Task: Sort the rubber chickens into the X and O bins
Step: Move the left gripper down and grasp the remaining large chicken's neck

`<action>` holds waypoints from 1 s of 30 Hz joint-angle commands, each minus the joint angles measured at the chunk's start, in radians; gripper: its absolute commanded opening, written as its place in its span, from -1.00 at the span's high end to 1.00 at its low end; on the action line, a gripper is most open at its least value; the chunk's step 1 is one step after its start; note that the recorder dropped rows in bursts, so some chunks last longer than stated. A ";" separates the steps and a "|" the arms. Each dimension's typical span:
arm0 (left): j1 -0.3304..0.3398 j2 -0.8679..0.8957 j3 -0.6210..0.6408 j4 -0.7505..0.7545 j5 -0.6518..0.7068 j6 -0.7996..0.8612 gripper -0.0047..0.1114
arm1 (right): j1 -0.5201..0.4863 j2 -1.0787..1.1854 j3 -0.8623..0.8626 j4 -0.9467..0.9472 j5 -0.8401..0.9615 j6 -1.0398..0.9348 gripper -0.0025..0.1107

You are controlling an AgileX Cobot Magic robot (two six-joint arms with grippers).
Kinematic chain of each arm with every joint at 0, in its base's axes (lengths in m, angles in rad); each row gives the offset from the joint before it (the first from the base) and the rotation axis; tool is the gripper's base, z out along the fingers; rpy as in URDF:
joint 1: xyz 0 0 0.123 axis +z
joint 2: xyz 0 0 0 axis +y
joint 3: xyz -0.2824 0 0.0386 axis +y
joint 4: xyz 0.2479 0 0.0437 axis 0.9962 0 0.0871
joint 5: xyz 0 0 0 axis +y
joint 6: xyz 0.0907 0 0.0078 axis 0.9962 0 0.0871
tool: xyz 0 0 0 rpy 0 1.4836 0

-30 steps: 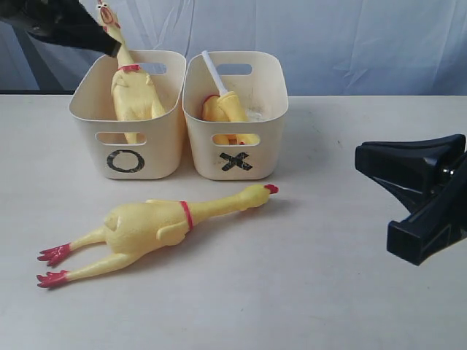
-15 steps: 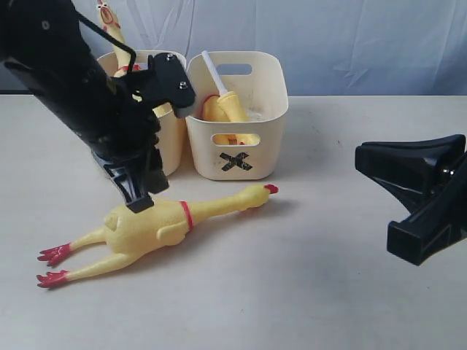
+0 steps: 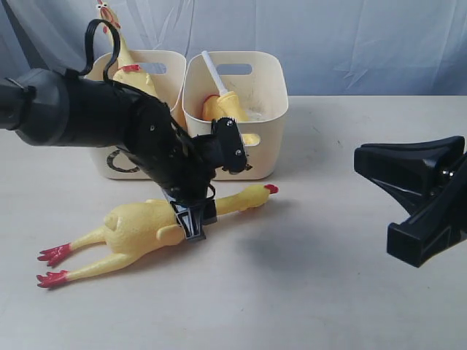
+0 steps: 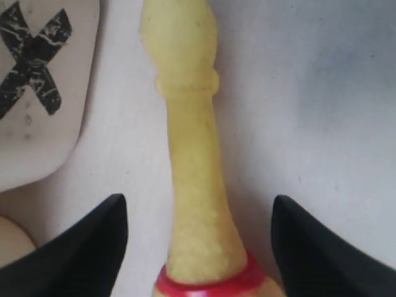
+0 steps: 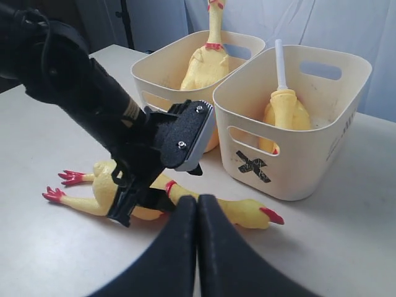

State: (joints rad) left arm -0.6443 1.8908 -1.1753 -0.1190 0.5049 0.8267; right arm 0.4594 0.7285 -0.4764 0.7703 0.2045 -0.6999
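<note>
Moved: left gripper (image 3: 191, 219), from the lying chicken's (image 3: 139, 230) body to its neck. Fingers (image 4: 93, 247) spread, straddling the neck by the red band. Chicken flat on the table (image 3: 306, 292), left of centre. O bin (image 3: 166, 60) and X bin (image 3: 268, 102), far edge: one chicken each. Right gripper (image 5: 197, 207): fingers pressed together, by the right edge.

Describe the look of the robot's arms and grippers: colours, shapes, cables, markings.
Both are matte black. The left arm has rounded links, a looping black cable and a wrist plate with silver screws. The left gripper and right gripper have smooth tapered fingers.
</note>
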 commanded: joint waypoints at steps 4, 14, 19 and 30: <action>-0.006 0.045 0.003 0.005 -0.059 0.003 -0.17 | -0.006 -0.002 0.004 0.006 0.008 -0.002 0.96; -0.006 0.096 0.003 -0.002 -0.036 0.001 0.16 | -0.006 -0.002 0.004 0.006 0.008 -0.002 0.96; -0.006 0.098 0.003 -0.002 -0.040 0.001 0.53 | -0.006 -0.002 0.004 0.006 0.010 -0.002 0.96; -0.006 0.094 -0.028 -0.003 0.088 -0.102 0.92 | -0.006 -0.002 0.004 0.006 0.010 -0.002 0.96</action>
State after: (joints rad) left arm -0.6443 1.9867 -1.1870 -0.1162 0.5014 0.7858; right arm 0.4594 0.7285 -0.4764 0.7752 0.2084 -0.6999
